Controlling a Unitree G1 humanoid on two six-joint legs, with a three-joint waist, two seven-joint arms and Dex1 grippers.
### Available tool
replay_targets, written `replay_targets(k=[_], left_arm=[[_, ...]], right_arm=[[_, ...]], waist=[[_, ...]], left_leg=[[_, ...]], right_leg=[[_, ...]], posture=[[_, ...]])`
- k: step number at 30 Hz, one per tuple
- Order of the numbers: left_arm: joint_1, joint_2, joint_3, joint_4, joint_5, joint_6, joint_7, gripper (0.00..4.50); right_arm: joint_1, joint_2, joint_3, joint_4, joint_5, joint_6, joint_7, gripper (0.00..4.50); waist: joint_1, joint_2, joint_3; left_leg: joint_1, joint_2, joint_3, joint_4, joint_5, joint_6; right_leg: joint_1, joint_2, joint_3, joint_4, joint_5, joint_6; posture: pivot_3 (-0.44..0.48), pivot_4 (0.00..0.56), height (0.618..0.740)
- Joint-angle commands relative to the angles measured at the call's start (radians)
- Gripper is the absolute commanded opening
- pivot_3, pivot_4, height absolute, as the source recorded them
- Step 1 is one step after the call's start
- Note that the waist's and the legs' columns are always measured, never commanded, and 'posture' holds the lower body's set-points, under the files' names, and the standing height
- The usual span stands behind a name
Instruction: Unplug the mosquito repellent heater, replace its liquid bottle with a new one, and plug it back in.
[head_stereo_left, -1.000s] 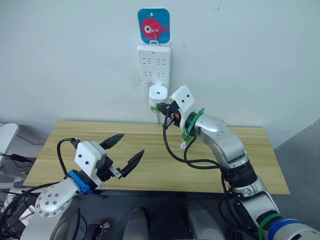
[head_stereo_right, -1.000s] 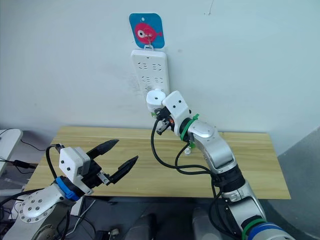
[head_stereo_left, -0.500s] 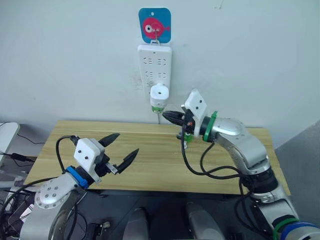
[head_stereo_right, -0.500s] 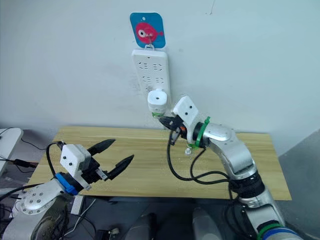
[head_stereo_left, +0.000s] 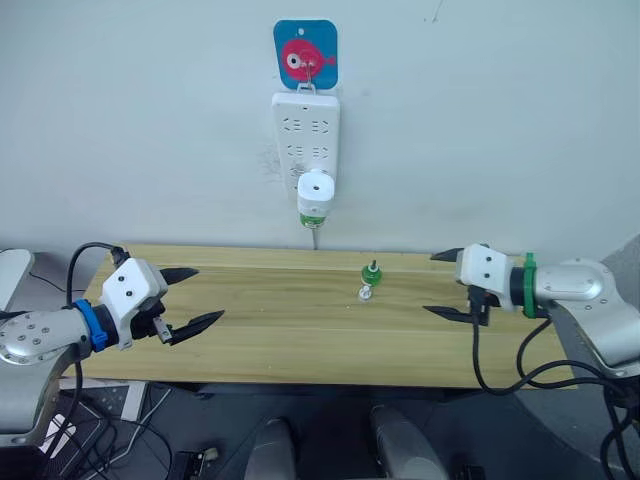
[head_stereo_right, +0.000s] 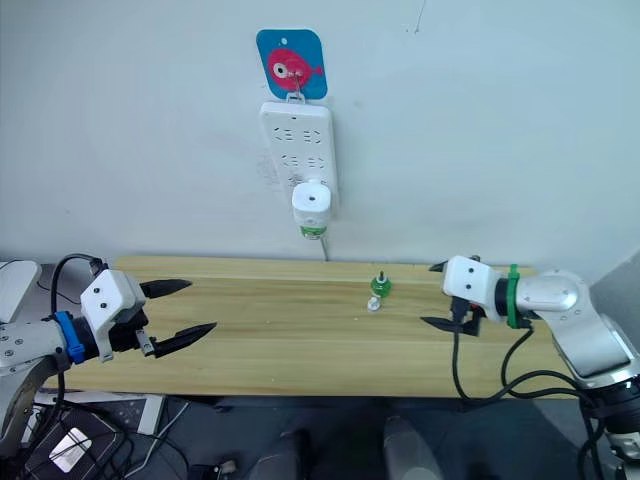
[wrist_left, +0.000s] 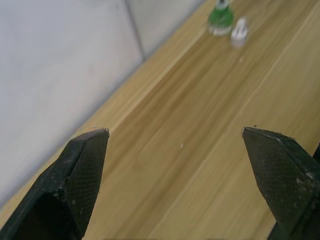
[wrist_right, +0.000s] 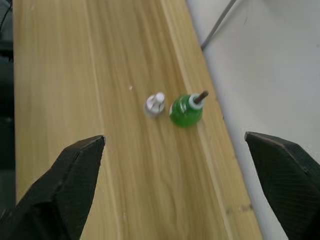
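Observation:
The white mosquito repellent heater (head_stereo_left: 316, 188) sits plugged into the lower sockets of the wall power strip (head_stereo_left: 306, 120), with a liquid bottle (head_stereo_left: 313, 213) showing a green band under it. Another small green bottle (head_stereo_left: 371, 272) with a wick stands on the wooden table (head_stereo_left: 280, 330), a white cap (head_stereo_left: 365, 293) just in front of it. My right gripper (head_stereo_left: 440, 284) hovers open over the table's right part, aimed at that bottle (wrist_right: 186, 111) and cap (wrist_right: 154, 104). My left gripper (head_stereo_left: 185, 296) is open over the table's left end, holding nothing.
A blue card with a red fish (head_stereo_left: 306, 55) hangs above the strip. A thin cable (head_stereo_left: 316, 238) drops from the strip behind the table. A black cable (head_stereo_left: 500, 370) loops under my right arm. The wall runs close behind the table's far edge.
My right gripper was shut at the heater on the wall; it has opened and swung down to the right over the table. My left arm has drawn back to the left.

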Motion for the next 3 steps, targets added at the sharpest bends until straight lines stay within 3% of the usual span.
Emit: replay_targets(k=[1,3], left_arm=[[-0.001,0.003,-0.004,0.016,0.036,-0.018,0.014,4.50],[-0.003,-0.010,0.010,0.038,0.010,-0.016,-0.004,4.50]], right_arm=[[-0.004,0.003,-0.042,-0.005,0.026,-0.024,0.016,4.48],[-0.007,0.008,-0.047,0.002,0.032,-0.018,0.022,4.48]], waist=[[0.000,-0.001,-0.003],[0.001,-0.002,-0.006]], left_leg=[[0.000,0.000,0.000,0.000,0.000,0.000],[0.000,0.000,0.000,0.001,0.000,0.000]], right_leg=[[0.000,0.000,0.000,0.000,0.000,0.000],[0.001,0.000,0.000,0.000,0.001,0.001]], posture=[[-0.041,0.072,0.740],[-0.039,0.067,0.740]])
